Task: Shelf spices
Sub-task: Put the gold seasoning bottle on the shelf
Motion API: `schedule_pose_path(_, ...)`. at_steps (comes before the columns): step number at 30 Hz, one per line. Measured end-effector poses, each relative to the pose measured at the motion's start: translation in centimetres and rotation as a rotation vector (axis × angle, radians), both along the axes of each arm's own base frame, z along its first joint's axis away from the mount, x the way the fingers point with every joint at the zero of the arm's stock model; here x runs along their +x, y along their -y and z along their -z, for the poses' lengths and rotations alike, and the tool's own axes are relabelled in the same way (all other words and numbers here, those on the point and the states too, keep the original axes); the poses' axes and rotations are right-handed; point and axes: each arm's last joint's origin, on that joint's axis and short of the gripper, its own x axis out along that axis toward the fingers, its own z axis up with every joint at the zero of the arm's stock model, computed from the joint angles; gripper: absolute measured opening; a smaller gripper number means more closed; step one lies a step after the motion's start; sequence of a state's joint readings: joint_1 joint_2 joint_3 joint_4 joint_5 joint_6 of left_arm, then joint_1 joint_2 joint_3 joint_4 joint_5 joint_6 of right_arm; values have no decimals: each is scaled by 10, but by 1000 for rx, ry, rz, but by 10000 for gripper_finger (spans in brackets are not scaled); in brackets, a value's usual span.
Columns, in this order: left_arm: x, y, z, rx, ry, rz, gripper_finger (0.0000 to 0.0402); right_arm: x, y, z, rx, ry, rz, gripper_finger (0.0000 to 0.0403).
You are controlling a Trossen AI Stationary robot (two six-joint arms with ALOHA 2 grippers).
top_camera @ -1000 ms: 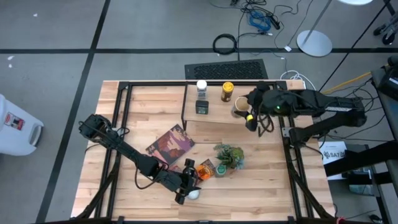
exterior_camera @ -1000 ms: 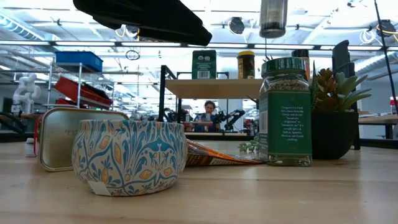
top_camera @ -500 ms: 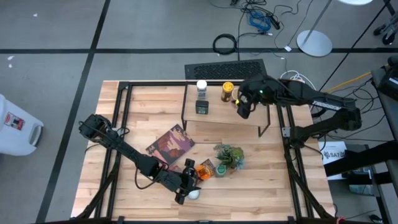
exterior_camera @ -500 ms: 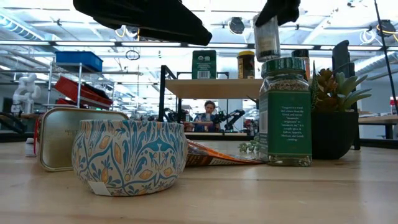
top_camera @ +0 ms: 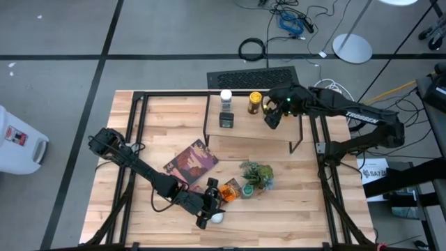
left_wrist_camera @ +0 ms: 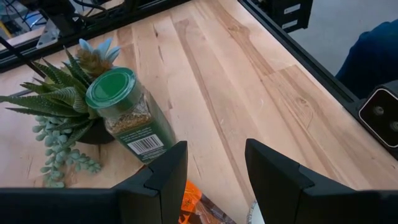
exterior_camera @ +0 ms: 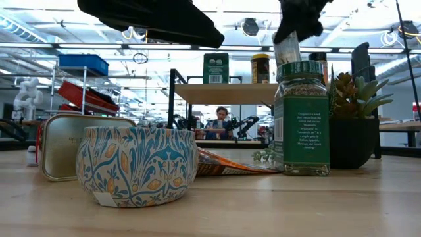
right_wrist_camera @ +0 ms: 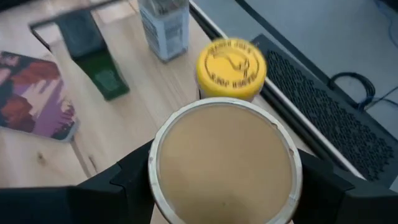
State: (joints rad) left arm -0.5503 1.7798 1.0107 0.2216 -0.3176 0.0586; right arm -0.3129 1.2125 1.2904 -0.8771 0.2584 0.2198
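My right gripper (top_camera: 272,117) is over the right part of the shelf (top_camera: 244,134), shut on a tan-lidded jar (right_wrist_camera: 224,165). A white-topped jar (top_camera: 225,97), a dark green tin (top_camera: 226,120) and a yellow-lidded jar (top_camera: 255,103) stand on the shelf board. My left gripper (left_wrist_camera: 214,180) hovers open near the table's near edge. Below it stand a green-lidded jar (left_wrist_camera: 124,109), an orange packet (top_camera: 228,189) and a blue-patterned round tin (exterior_camera: 138,164). My right gripper pinches the tan-lidded jar by its sides just under the lid (right_wrist_camera: 155,180), one finger (right_wrist_camera: 127,180) on each side, coming from above. In the low view the jar (exterior_camera: 287,49) hangs slightly tilted below the fingers. The green-lidded jar hides its lower end.
A potted plant (top_camera: 256,174) stands near the green-lidded jar, and a maroon picture book (top_camera: 191,162) lies to the plant's left. A flat tin (exterior_camera: 66,145) leans behind the round tin. A black frame runs along the table's edges. People sit in the room beyond.
My right gripper has carried the tan-lidded jar toward the table's far left, over the shelf and next to the yellow-lidded jar. It has then lowered it, and the jar has tipped a little. The left arm has kept still.
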Motion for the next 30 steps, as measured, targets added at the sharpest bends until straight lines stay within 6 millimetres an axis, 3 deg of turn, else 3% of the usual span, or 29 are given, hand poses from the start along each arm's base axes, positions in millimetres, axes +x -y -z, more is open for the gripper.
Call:
schedule_pose_path(9,0,0,0,0,0,0,171,6,6,31,3,7,18,262)
schedule_pose_path(30,0,0,0,-11,-6,-7,171,1,9,31,0,6,39,272)
